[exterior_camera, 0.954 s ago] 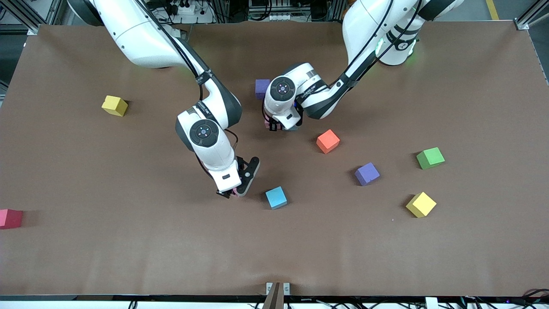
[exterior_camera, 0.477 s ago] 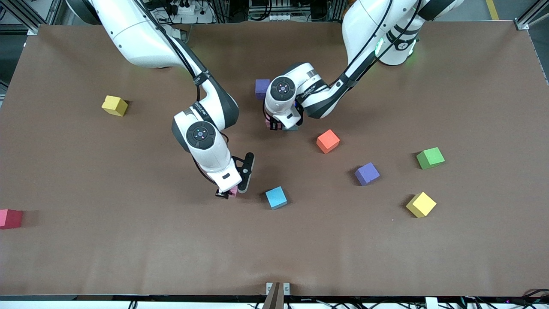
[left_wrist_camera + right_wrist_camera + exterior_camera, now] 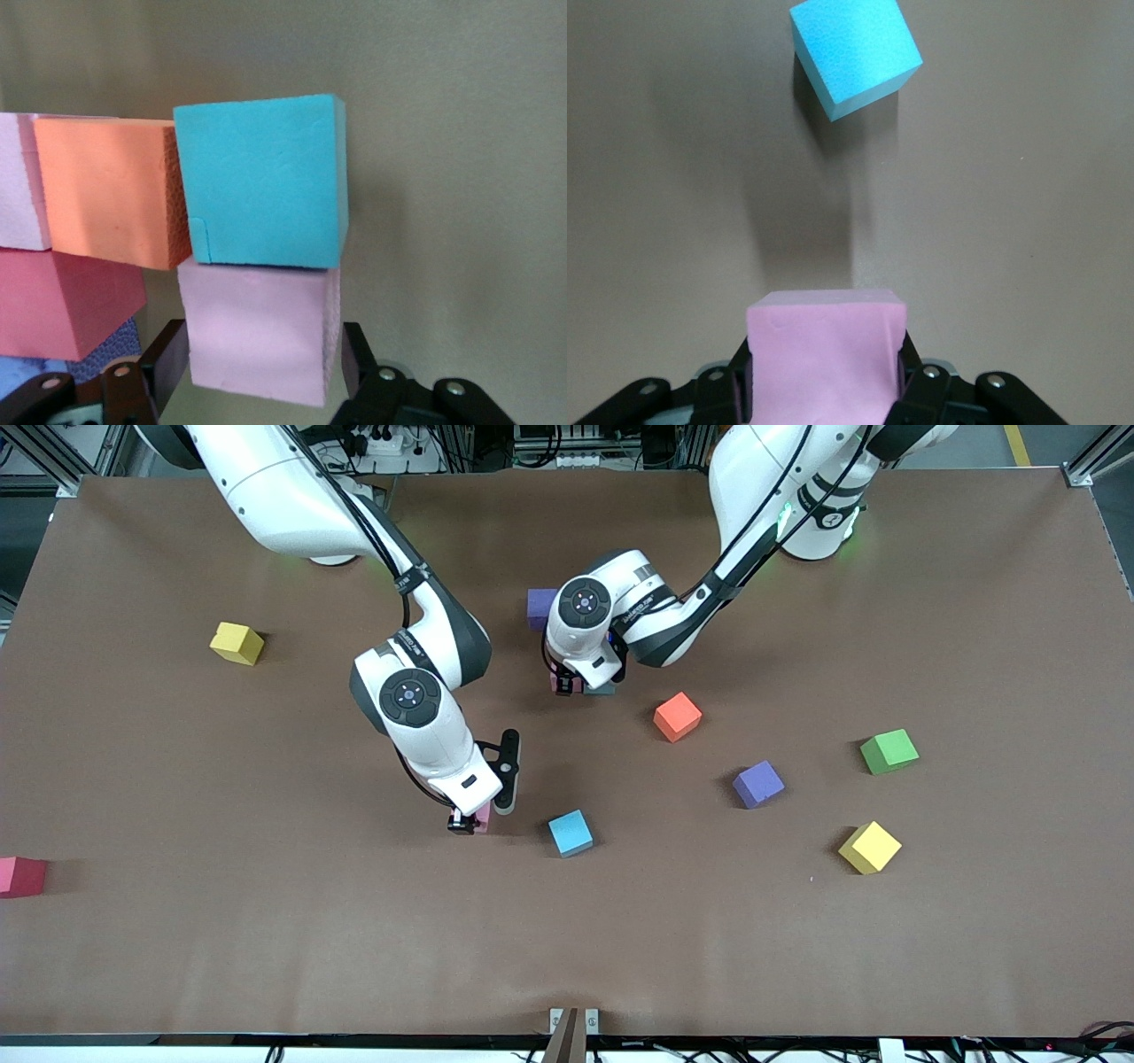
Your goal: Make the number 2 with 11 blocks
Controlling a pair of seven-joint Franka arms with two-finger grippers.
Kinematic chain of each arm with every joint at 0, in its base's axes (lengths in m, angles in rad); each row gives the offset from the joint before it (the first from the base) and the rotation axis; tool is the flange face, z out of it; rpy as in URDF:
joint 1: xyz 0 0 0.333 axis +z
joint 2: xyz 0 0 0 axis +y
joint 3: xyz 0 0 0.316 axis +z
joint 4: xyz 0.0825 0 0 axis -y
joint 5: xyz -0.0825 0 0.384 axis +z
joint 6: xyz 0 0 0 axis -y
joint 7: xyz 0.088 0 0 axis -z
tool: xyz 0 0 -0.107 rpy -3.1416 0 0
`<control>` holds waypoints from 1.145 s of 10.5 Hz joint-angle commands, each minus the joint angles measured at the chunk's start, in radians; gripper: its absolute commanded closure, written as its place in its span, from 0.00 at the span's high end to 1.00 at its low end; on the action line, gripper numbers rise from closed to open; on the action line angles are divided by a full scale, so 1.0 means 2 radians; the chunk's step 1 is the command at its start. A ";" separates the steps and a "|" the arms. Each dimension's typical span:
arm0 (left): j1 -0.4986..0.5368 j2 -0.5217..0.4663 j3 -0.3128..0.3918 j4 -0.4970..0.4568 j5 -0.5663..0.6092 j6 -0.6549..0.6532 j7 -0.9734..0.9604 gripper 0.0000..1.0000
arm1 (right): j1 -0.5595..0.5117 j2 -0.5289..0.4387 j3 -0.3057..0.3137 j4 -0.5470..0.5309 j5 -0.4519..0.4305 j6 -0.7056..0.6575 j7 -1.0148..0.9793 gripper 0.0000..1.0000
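Observation:
My left gripper (image 3: 574, 685) hangs low over a tight cluster of blocks, mostly hidden under its hand in the front view. In the left wrist view it (image 3: 263, 354) is open, its fingers standing just off either side of a pale pink block (image 3: 257, 332). That block touches a light blue one (image 3: 261, 181), beside orange (image 3: 111, 190), pale pink (image 3: 18, 181) and red-pink (image 3: 62, 301) blocks. My right gripper (image 3: 469, 821) (image 3: 824, 372) is shut on a pink block (image 3: 824, 354), well above the table, beside a loose light blue block (image 3: 570, 833) (image 3: 855, 53).
Loose on the table lie an orange-red cube (image 3: 678, 716), a purple one (image 3: 758, 784), two yellow ones (image 3: 870, 847) (image 3: 236, 643), a red one (image 3: 21, 876) at the edge and a green cube (image 3: 889, 751).
The left gripper's jaws have opened off the pale pink block in the cluster. The right hand has turned and shifted a little toward its own end of the table, still holding its pink block.

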 commanded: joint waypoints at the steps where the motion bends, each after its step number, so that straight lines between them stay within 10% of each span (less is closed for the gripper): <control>1: -0.001 -0.032 0.000 -0.008 -0.006 -0.026 -0.004 0.78 | -0.005 -0.035 0.006 -0.046 0.002 0.003 -0.014 0.00; 6: 0.015 -0.078 -0.003 -0.003 -0.004 -0.096 0.023 0.78 | -0.002 -0.065 0.006 -0.069 0.001 0.001 -0.059 0.00; 12: 0.160 -0.092 -0.002 0.006 0.001 -0.165 0.183 0.78 | 0.014 -0.075 0.008 -0.101 -0.001 0.004 -0.102 0.00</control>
